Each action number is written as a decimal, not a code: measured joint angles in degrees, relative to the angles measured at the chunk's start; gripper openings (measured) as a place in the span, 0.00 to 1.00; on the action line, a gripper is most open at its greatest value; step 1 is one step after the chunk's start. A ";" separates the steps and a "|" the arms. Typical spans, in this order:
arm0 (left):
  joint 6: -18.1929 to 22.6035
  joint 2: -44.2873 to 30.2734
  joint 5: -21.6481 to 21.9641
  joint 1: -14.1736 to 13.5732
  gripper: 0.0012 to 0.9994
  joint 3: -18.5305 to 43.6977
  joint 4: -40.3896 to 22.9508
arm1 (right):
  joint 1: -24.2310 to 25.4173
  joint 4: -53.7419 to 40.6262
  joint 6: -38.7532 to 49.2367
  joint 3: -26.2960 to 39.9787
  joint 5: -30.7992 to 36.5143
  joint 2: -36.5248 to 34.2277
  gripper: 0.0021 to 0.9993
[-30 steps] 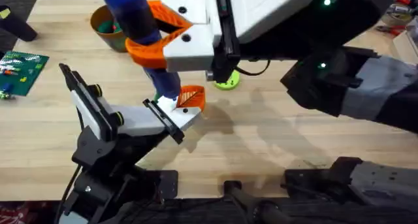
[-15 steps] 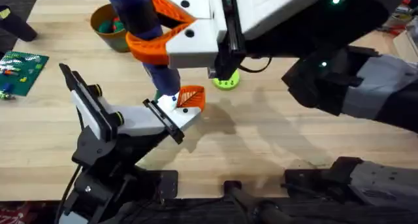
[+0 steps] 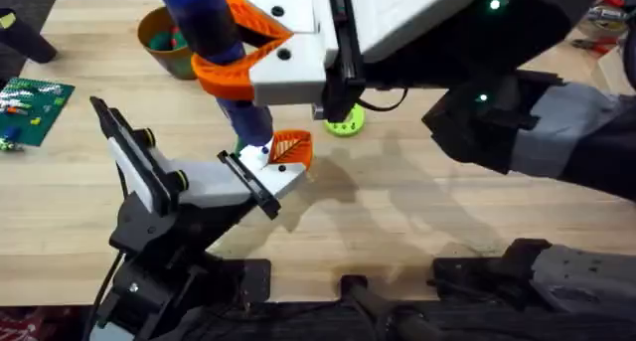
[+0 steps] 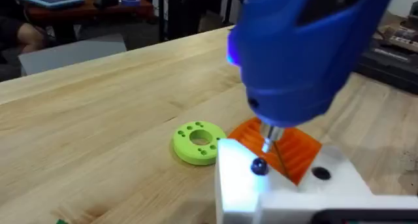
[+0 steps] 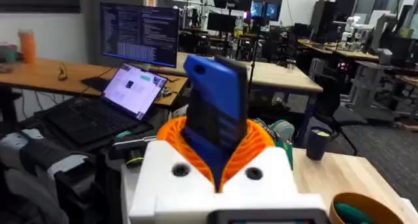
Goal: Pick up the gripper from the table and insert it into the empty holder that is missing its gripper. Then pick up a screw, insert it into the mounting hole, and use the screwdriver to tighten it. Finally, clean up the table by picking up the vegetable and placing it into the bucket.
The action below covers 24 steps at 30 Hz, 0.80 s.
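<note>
Screwdriver (image 3: 214,43) upright over the holder (image 3: 238,182), clenched in the right gripper (image 3: 243,58)

Its narrow tip comes down just off a screw (image 4: 259,166) in the white block — the small orange gripper (image 3: 290,148) is seated there, mid-table (image 3: 417,212). A green ring (image 3: 345,125) lies just right of it; the bucket (image 3: 164,41) sits far left. Left gripper's fingers — cannot tell

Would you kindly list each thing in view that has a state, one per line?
screwdriver: upright, gripped, bit just off the screw.
right gripper: shut on the screwdriver.
gripper: seated in the holder.
holder: filled, no longer empty.
bucket: upright, holding coloured bits.
</note>
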<state>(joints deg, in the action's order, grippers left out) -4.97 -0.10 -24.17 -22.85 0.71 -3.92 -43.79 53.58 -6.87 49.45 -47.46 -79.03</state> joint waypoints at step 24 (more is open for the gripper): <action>0.00 0.00 -0.01 0.00 0.01 0.00 0.02 | -0.69 0.00 0.00 0.00 -0.01 -0.98 0.03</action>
<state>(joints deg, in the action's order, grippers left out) -4.97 -0.10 -24.18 -22.85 0.71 -3.90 -44.48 53.57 -6.87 49.45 -47.47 -80.01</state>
